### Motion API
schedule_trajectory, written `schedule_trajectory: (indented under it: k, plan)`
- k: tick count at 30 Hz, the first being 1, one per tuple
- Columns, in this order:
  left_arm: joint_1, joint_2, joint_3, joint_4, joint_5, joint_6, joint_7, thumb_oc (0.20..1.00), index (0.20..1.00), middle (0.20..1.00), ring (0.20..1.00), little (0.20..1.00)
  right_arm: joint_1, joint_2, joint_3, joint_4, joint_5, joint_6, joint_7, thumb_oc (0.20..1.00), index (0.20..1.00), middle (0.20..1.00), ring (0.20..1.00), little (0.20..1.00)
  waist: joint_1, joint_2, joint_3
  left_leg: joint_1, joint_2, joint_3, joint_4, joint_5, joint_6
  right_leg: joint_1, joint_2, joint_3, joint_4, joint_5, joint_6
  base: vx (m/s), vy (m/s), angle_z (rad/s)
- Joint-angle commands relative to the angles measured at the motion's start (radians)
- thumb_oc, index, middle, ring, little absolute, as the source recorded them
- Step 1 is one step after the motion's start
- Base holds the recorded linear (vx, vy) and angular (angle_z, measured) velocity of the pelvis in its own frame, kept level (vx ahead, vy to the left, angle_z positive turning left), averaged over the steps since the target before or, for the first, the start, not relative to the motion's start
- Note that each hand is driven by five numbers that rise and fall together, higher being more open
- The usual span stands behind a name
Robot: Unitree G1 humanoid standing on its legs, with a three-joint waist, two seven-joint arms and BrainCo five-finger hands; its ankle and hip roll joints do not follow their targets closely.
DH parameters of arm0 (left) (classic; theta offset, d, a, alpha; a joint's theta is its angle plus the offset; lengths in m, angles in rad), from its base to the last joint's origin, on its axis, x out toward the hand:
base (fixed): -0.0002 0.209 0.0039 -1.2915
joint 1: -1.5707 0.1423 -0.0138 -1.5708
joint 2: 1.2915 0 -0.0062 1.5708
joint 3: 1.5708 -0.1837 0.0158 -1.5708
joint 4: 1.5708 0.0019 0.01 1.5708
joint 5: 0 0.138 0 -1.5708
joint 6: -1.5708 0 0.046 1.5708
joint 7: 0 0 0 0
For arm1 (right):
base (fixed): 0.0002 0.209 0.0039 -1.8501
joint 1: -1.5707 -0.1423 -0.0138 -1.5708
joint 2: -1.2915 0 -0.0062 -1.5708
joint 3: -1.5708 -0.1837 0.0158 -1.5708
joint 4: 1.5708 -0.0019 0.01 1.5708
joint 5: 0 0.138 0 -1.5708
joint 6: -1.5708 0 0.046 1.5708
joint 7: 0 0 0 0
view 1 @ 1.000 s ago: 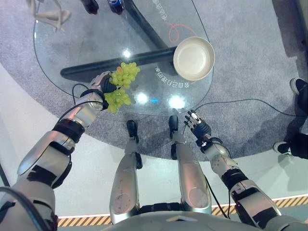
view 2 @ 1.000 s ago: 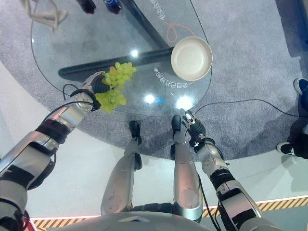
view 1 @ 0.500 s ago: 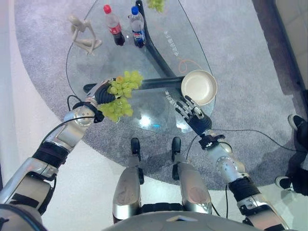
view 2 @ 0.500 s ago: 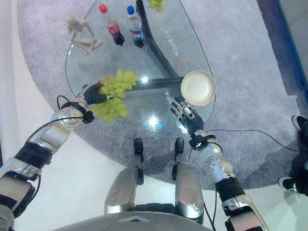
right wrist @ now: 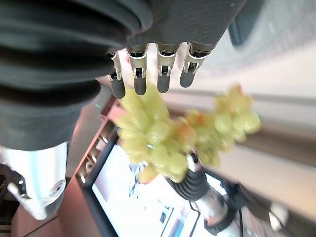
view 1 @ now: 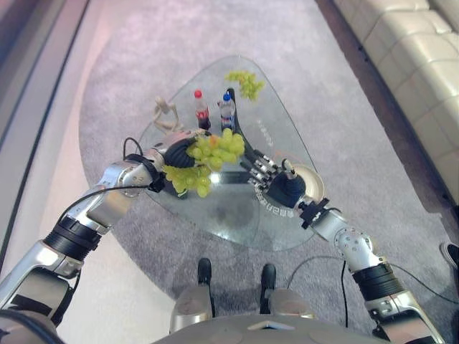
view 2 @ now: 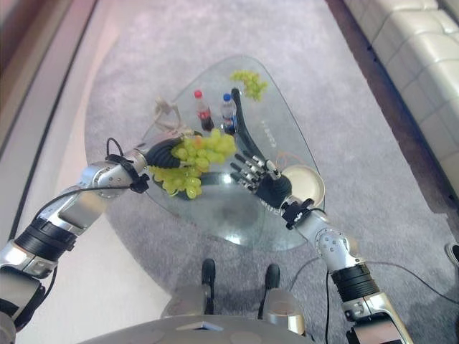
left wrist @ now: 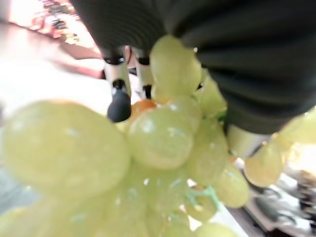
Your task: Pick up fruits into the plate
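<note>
My left hand (view 1: pixel 174 151) is shut on a big bunch of green grapes (view 1: pixel 208 159), held up over the left part of the glass table (view 1: pixel 229 223). In the left wrist view the grapes (left wrist: pixel 163 143) crowd against its curled fingers (left wrist: pixel 119 101). My right hand (view 1: pixel 278 186) is open, its fingers spread and pointing at the bunch from just to the right. Its straight fingers (right wrist: pixel 148 81) show in the right wrist view, with the grapes (right wrist: pixel 170 136) beyond them. The cream plate (view 1: pixel 318 188) lies on the table behind the right hand, partly hidden. A second grape bunch (view 1: pixel 246 82) lies at the table's far end.
Two bottles, one red-capped (view 1: pixel 201 109) and one blue-capped (view 1: pixel 227 109), stand at the back of the table next to a pale figurine (view 1: pixel 166 115). A dark bar (view 1: pixel 240 132) runs under the glass. Grey carpet surrounds the table; a light sofa (view 1: pixel 409 50) lies far right.
The camera has tilted up, bringing the far end of the table into view. My right hand rose from in front of the table's edge to beside the grapes. The left hand keeps its hold.
</note>
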Motion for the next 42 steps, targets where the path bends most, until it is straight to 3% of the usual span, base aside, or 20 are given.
schedule_trajectory:
  k: [1,3,6,8,15,18,25,30,31,35,42]
  plan:
    - [-0.060,-0.023,-0.033,-0.028,0.022,-0.065,-0.023,0.200,0.200,0.200,0.200,0.200,0.039,0.044,0.049,-0.092,0.125,0.014,-0.040,1.000,1.000,1.000,1.000,1.000,0.024,-0.016,-0.121,0.067,-0.040,0.065,0.023,-0.136,0.020,0.013,-0.046,0.000,0.019,-0.033,0.060,0.05,0.017,0.16]
    - [-0.089,-0.023,-0.059,-0.044,0.024,-0.070,-0.048,0.200,0.200,0.200,0.200,0.200,0.031,0.040,0.070,-0.102,0.072,-0.015,-0.051,1.000,1.000,1.000,1.000,1.000,0.025,-0.015,-0.134,0.079,-0.041,0.066,0.022,-0.140,0.021,0.026,-0.046,-0.003,0.016,-0.036,0.058,0.06,0.019,0.10]
    - [-0.123,-0.017,-0.079,-0.072,0.022,-0.072,-0.096,0.200,0.200,0.200,0.200,0.200,-0.002,0.005,0.084,-0.116,-0.159,-0.130,-0.033,1.000,1.000,1.000,1.000,1.000,0.024,-0.013,-0.146,0.088,-0.041,0.067,0.021,-0.144,0.019,0.037,-0.046,-0.004,0.010,-0.039,0.057,0.04,0.021,0.05]
    - [-0.157,0.000,-0.094,-0.092,0.011,-0.065,-0.132,0.200,0.200,0.200,0.200,0.200,-0.056,-0.067,0.079,-0.150,-0.412,-0.222,-0.037,1.000,1.000,1.000,1.000,1.000,0.019,-0.013,-0.155,0.095,-0.040,0.074,0.021,-0.146,0.017,0.043,-0.047,0.001,0.007,-0.039,0.056,0.04,0.025,0.01]
    - [-0.230,0.064,-0.084,-0.129,-0.007,-0.051,-0.202,0.200,0.200,0.200,0.200,0.200,-0.179,-0.270,0.026,-0.227,-0.738,-0.264,-0.048,1.000,1.000,1.000,1.000,1.000,0.005,-0.015,-0.162,0.110,-0.037,0.087,0.019,-0.153,0.017,0.052,-0.048,0.015,0.006,-0.042,0.055,0.01,0.005,0.00]
    - [-0.247,0.104,-0.071,-0.144,-0.022,-0.058,-0.214,0.200,0.200,0.200,0.200,0.200,-0.191,-0.338,-0.003,-0.237,-0.677,-0.233,-0.018,1.000,1.000,1.000,1.000,1.000,0.002,-0.019,-0.161,0.113,-0.036,0.089,0.020,-0.154,0.017,0.054,-0.050,0.015,0.006,-0.040,0.057,0.00,0.000,0.00]
    - [-0.247,0.126,-0.063,-0.155,-0.006,-0.101,-0.248,0.200,0.200,0.200,0.200,0.200,-0.159,-0.320,-0.015,-0.208,-0.474,-0.140,0.065,1.000,1.000,1.000,1.000,1.000,0.007,-0.022,-0.160,0.119,-0.035,0.085,0.019,-0.156,0.017,0.063,-0.053,0.009,0.005,-0.040,0.058,0.00,0.000,0.00]
    - [-0.260,0.129,-0.079,-0.156,-0.013,-0.111,-0.256,0.200,0.200,0.200,0.200,0.200,-0.162,-0.302,0.000,-0.202,-0.471,-0.155,0.093,1.000,1.000,1.000,1.000,1.000,0.009,-0.022,-0.164,0.121,-0.035,0.084,0.019,-0.156,0.017,0.065,-0.055,0.007,0.005,-0.040,0.059,0.00,0.000,0.00]
    - [-0.269,0.125,-0.088,-0.153,-0.016,-0.111,-0.261,0.200,0.200,0.200,0.200,0.200,-0.173,-0.303,0.008,-0.216,-0.561,-0.232,0.061,1.000,1.000,1.000,1.000,1.000,0.010,-0.022,-0.168,0.121,-0.034,0.085,0.017,-0.156,0.017,0.063,-0.056,0.008,0.005,-0.040,0.061,0.00,0.000,0.00]
    - [-0.278,0.127,-0.083,-0.162,-0.023,-0.093,-0.279,0.200,0.200,0.200,0.200,0.200,-0.196,-0.324,0.005,-0.255,-0.626,-0.275,0.089,1.000,1.000,1.000,1.000,1.000,0.006,-0.021,-0.171,0.120,-0.034,0.091,0.017,-0.158,0.018,0.059,-0.055,0.014,0.005,-0.040,0.062,0.00,0.000,0.00]
    - [-0.316,0.149,-0.102,-0.170,-0.058,-0.096,-0.310,0.200,0.200,0.200,0.200,0.200,-0.255,-0.388,0.053,-0.280,-0.650,-0.248,0.166,1.000,1.000,1.000,1.000,1.000,0.010,-0.027,-0.170,0.119,-0.035,0.092,0.019,-0.158,0.018,0.058,-0.056,0.017,0.005,-0.039,0.062,0.00,0.000,0.00]
